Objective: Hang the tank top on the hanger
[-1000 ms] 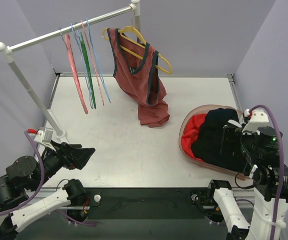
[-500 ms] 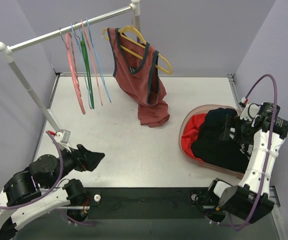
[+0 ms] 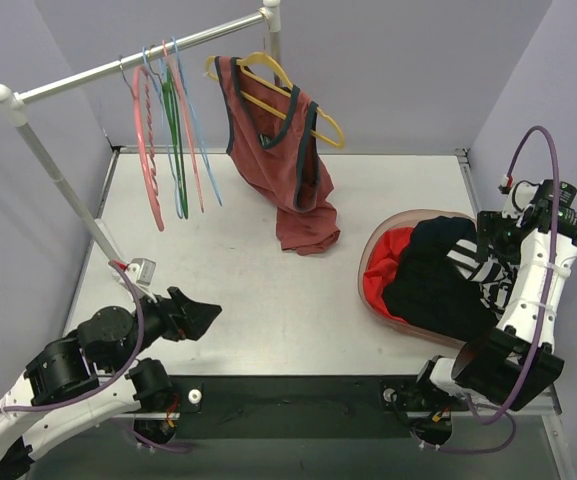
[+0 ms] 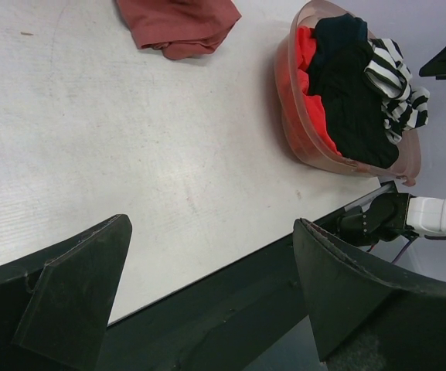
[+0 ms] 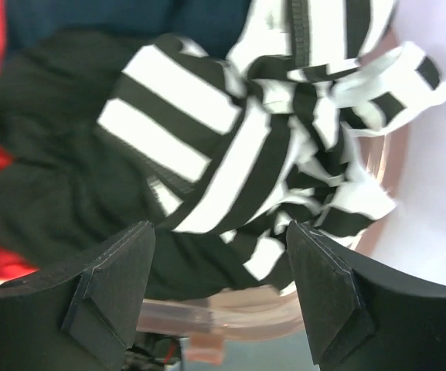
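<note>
The right hand [image 5: 219, 286] is wide open and holds nothing. It hangs just over the tank top [image 5: 238, 154]. From the wrist camera the stripes lie straight past the two fingers, between them. So the way to go looks like straight on and down.

The tank top is a crumpled heap in the basket [image 3: 360, 280], at the right edge, partly on top of a black cloth [image 3: 428, 280]. Part of it hangs over the rim. It is too bunched up to have one clear long side. A red cloth [image 3: 393, 255] lies at the left side of the basket.

The left hand [image 3: 193, 318] is wide open too, and empty. It is well apart from the basket, across the counter [image 3: 268, 290]. So the right hand is much nearer to the tank top.

The hanger [image 3: 201, 135] hangs on the rail [image 3: 138, 60] at the far left, well apart from the tank top and nearer the left hand.

I can see no words or labels to read.
</note>
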Available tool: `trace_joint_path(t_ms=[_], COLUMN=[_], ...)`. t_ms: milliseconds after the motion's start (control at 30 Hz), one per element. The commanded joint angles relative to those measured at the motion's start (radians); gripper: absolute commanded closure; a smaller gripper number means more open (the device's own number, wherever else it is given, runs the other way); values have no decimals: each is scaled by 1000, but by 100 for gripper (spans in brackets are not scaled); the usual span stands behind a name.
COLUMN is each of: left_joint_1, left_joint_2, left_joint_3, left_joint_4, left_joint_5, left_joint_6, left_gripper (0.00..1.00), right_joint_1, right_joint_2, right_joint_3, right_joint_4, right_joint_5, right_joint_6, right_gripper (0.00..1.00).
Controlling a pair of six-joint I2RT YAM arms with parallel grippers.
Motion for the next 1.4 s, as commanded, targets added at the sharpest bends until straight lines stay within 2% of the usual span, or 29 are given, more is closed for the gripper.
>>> trace_joint_path(t_ms=[0, 233, 333, 367, 433, 467, 500, 833, 933, 967, 1000, 1067, 1133, 1367], left_joint_1=[-10, -12, -10, -10, -12, -10, -10, -10, -10, -10, -10, -10, -12, -12], left_joint_2=[46, 71, 86, 91, 101, 103, 106, 63, 39, 29, 23, 0, -23, -81], left_joint_3=[13, 29, 33, 38, 46, 50, 53, 55, 43, 40, 36, 36, 36, 21], left_joint_4=[77, 94, 109, 117, 122, 123, 125, 122, 116, 109, 103, 86, 71, 51], left_joint_5=[26, 38, 45, 48, 51, 52, 55, 60, 60, 60, 60, 58, 52, 29], left_joint_6=[6, 14, 14, 14, 15, 15, 15, 2, -14, -23, -27, -40, -49, -87], left_gripper=[3, 3, 3, 3, 3, 3, 3, 3, 3, 3, 3, 3, 3, 3], right_joint_1=[-3, 5, 4, 5, 5, 5, 4, 5, 17, 22, 27, 51, 76, 99], right_joint_2=[63, 117, 124, 123, 114, 98, 88, -109, -71, -55, -43, -8, 27, 120], right_joint_3=[4, -55, -81, -84, -90, -93, -95, 7, -4, -12, -22, -48, -59, -68], right_joint_4=[46, 49, 37, 31, 15, 12, 11, -72, -124, -130, -131, -123, -103, -34], right_joint_5=[143, 134, 90, 79, 61, 52, 47, -42, -39, -31, -24, 15, 60, 192], right_joint_6=[-30, -32, -27, -27, -27, -30, -35, -93, -112, -115, -118, -126, -121, -136], right_gripper=[30, 41, 58, 73, 86, 96, 100, 100, 64, 41, 35, 27, 24, 27])
